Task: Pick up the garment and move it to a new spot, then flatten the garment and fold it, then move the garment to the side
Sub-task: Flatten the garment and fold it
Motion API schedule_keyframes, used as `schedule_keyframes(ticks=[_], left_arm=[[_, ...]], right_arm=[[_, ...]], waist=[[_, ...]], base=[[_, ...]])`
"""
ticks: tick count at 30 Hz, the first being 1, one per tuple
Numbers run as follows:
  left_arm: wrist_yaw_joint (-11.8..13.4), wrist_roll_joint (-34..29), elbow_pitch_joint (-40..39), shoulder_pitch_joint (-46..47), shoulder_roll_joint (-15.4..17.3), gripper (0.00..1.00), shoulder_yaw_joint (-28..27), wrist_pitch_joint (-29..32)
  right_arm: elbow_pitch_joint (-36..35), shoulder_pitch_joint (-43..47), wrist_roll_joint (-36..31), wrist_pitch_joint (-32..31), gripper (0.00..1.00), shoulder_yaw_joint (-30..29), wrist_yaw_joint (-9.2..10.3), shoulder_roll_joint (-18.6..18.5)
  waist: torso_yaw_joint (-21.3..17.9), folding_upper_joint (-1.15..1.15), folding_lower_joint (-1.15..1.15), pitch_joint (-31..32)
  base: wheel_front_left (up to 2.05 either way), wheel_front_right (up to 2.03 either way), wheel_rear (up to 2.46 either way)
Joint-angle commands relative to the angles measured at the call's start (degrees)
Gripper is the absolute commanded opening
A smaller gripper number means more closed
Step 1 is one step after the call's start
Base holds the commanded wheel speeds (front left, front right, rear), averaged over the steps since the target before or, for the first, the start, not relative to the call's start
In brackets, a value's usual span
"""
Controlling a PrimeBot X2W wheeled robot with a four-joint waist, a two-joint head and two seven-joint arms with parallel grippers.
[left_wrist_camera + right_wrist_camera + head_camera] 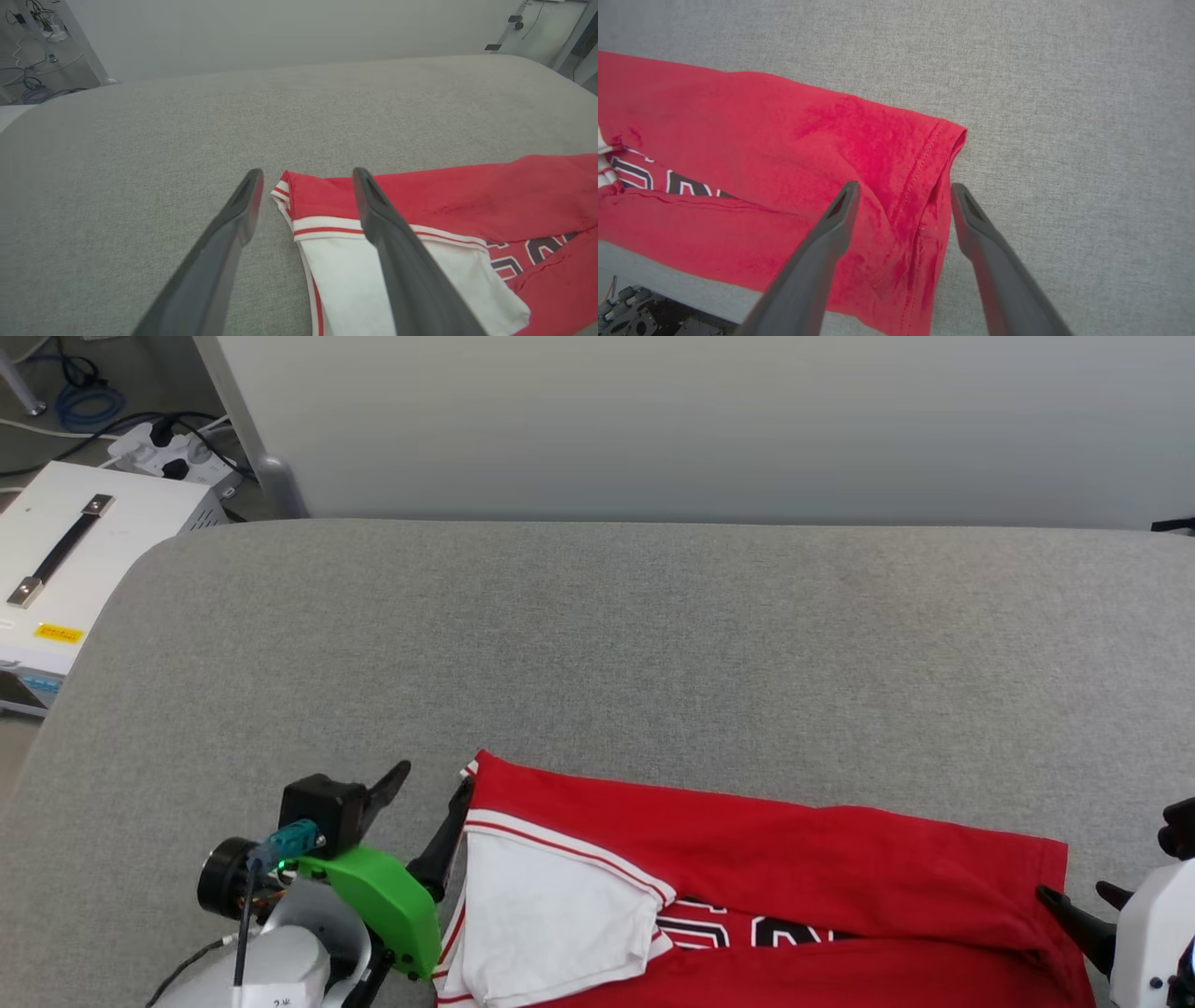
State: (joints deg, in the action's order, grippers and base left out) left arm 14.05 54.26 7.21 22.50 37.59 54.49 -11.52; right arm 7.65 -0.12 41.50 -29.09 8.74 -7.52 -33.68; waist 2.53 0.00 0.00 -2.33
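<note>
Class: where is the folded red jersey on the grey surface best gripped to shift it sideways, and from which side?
Grip the jersey at its two short ends: the striped shoulder corner from the left, the hemmed corner from the right. It lies flat and long, layers stacked there, so end pinches likely keep the fold.

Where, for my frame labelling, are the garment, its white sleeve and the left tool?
garment [803, 840], head view, red folded panel above the print.
white sleeve [341, 280], left wrist view, the sleeve's middle.
left tool [307, 173], left wrist view, midway between its fingertips.
</note>
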Motion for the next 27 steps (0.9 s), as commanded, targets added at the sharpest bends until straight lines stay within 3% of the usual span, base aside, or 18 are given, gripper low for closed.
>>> schedule_keyframes(ticks=[1,6,7,14,19,27], left_arm=[[1.02,-2.07,-0.23,-0.84,-0.43,1.0,-0.92,-1.52],[2.98,-6.75,-0.77,-2.05,-1.96,1.0,-4.91,-3.37],[3.44,-10.95,-2.32,-3.94,-3.48,1.0,-9.91,-3.44],[0.51,-16.09,-2.1,-9.08,-5.42,1.0,-16.71,-3.47],[-1.65,-18.21,-1.15,-10.25,-6.78,1.0,-19.65,-3.47],[-4.07,-20.49,0.86,-11.09,-8.81,1.0,-22.11,-3.47]], right_arm=[[-0.12,0.86,-1.26,-0.97,1.0,-1.75,0.03,1.34],[1.42,1.28,-6.59,-3.58,1.0,-8.52,0.03,6.44],[3.03,1.3,-8.76,-5.15,1.0,-12.61,0.03,10.19],[6.94,2.09,-12.85,-8.06,1.0,-17.09,0.03,15.06],[9.93,1.88,-13.29,-8.63,1.0,-16.77,0.03,17.23],[10.04,1.84,-7.97,-9.24,1.0,-10.5,0.03,20.1]], waist=[[0.26,0.0,0.0,-0.56],[0.99,0.0,0.0,-1.99],[1.62,0.0,0.0,-2.9],[2.64,0.0,0.0,-4.07],[2.81,0.0,0.0,-4.57],[2.44,0.0,0.0,-4.44]], base=[[0.0,0.0,0.0],[0.0,0.0,0.0],[0.0,0.0,0.0],[0.0,0.0,0.0],[0.0,0.0,0.0],[0.0,0.0,0.0]])
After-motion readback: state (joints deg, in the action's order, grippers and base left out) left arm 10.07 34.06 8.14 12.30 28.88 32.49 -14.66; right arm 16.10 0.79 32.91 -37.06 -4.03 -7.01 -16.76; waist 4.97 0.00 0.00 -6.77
